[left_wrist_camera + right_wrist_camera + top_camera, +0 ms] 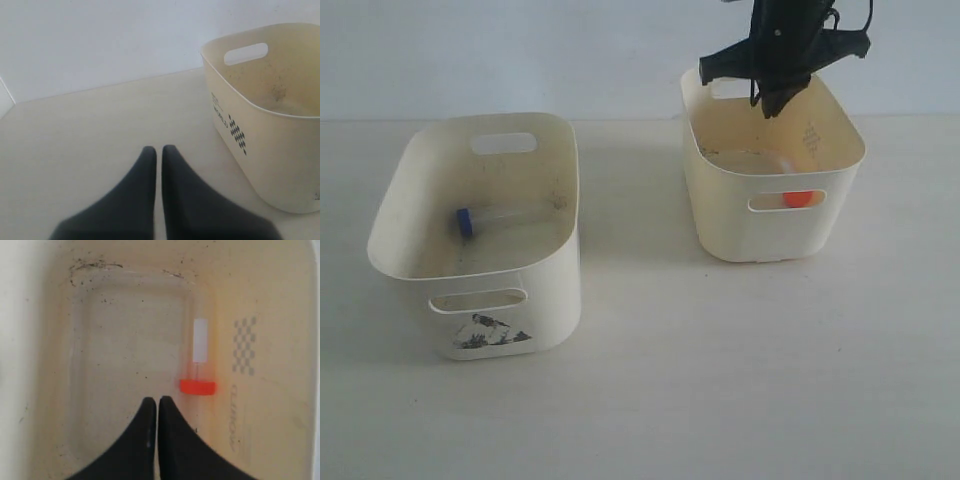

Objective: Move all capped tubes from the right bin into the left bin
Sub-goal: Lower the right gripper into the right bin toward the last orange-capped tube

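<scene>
The left bin (pixel 415 180), with a torn sticker under its front handle slot, holds one blue-capped tube (pixel 495 220) lying on its floor. The plain right bin (pixel 715 200) holds an orange-capped tube (pixel 199 362) lying by one wall; its cap (pixel 798 198) shows through the front handle slot. My right gripper (pixel 772 103) hangs over the right bin's back half, shut and empty, its tips (pixel 157 401) well above the bin's floor. My left gripper (pixel 156 149) is shut and empty above the table, beside the left bin (pixel 265 150). The second blue-capped tube is out of view.
Both bins stand on a pale tabletop (pixel 650 380) with a white wall behind. A gap of bare table separates the bins. The left arm is outside the exterior view.
</scene>
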{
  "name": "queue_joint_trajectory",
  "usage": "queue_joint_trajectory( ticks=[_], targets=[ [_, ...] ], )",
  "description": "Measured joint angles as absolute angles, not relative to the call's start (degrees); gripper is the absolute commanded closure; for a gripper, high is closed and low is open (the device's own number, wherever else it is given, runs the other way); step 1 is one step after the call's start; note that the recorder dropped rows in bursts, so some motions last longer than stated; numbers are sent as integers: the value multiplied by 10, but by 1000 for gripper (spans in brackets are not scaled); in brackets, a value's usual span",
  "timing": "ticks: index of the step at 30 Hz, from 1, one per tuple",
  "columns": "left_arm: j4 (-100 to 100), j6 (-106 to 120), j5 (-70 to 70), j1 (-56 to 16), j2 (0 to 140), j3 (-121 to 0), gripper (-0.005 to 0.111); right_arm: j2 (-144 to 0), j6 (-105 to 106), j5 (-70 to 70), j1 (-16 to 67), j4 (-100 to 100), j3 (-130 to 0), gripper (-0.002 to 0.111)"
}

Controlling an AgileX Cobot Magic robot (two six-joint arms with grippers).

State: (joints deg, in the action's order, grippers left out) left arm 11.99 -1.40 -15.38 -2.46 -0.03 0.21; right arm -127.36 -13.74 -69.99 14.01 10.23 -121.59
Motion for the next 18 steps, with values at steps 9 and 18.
queue_joint_trajectory(
  ticks=[9,18],
  targets=[
    [120,-14,-154,-25,0,2,102,-1306,-143,-700,139,121,-1216,107],
    [120,-14,-154,-25,0,2,102,-1330,-146,-700,139,121,-1216,107]
  ],
)
